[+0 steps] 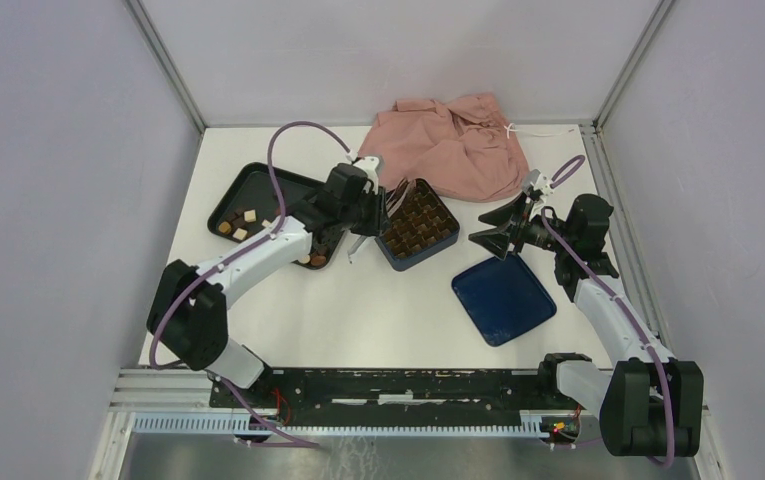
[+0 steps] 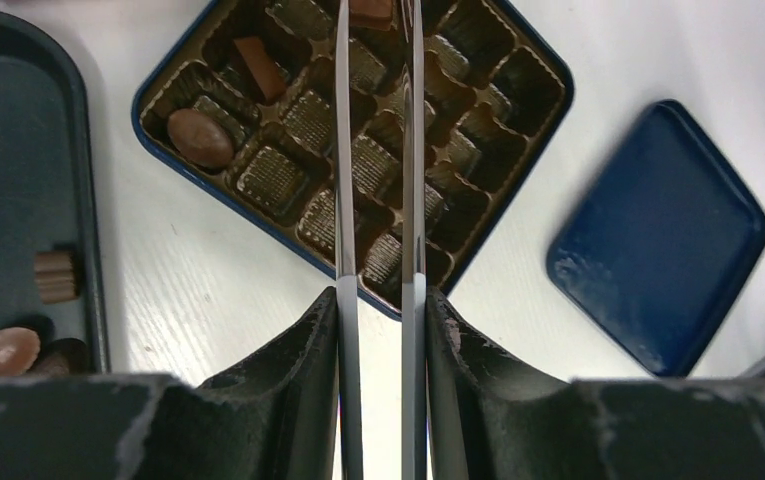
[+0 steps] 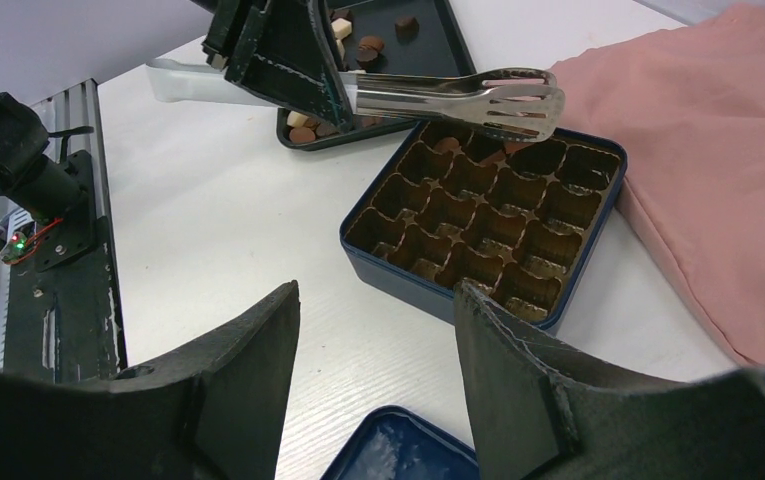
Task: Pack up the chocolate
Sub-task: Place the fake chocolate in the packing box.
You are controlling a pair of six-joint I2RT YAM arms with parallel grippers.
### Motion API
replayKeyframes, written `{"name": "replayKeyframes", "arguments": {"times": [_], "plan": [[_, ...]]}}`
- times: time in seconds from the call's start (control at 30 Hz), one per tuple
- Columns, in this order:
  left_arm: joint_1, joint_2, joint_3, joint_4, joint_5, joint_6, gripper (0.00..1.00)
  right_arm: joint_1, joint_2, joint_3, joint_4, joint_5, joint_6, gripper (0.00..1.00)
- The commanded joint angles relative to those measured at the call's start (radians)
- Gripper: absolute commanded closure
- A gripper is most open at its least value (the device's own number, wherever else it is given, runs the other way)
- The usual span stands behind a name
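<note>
My left gripper [image 2: 380, 295] is shut on a pair of metal tongs [image 2: 345, 150], whose blades reach out over the dark blue box [image 3: 408, 285] with its gold gridded insert. A brown piece of chocolate [image 2: 370, 10] sits between the tong tips at the top edge of the left wrist view. Two brown pieces [image 2: 200, 137] lie in cells at the box's left corner. More chocolate [image 1: 243, 222], brown and cream, lies in the black tray [image 1: 258, 180] to the left. My right gripper [image 3: 378, 295] hangs open and empty over the table, between the box and the lid.
The box's blue lid [image 1: 503, 298] lies flat at the front right, below my right gripper [image 1: 493, 237]. A pink cloth [image 1: 453, 145] is bunched at the back, touching the box's far side. Grey walls close in the table on three sides.
</note>
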Motion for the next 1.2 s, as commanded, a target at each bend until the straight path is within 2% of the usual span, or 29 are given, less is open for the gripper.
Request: {"name": "replayKeyframes", "arguments": {"times": [0.0, 0.43, 0.8, 1.17], "plan": [[-0.021, 0.052, 0.095, -0.006, -0.126, 0.104, 0.98, 0.003, -0.001, 0.040, 0.010, 0.000, -0.019, 0.36], [-0.039, 0.143, 0.154, -0.018, -0.181, 0.140, 0.93, 0.004, 0.002, 0.040, 0.010, 0.000, -0.020, 0.36], [-0.043, 0.173, 0.171, -0.042, -0.202, 0.130, 0.68, 0.003, -0.004, 0.041, 0.007, -0.002, -0.022, 0.36], [-0.046, 0.175, 0.193, -0.059, -0.207, 0.118, 0.59, 0.004, -0.012, 0.042, 0.005, -0.004, -0.023, 0.36]]}}
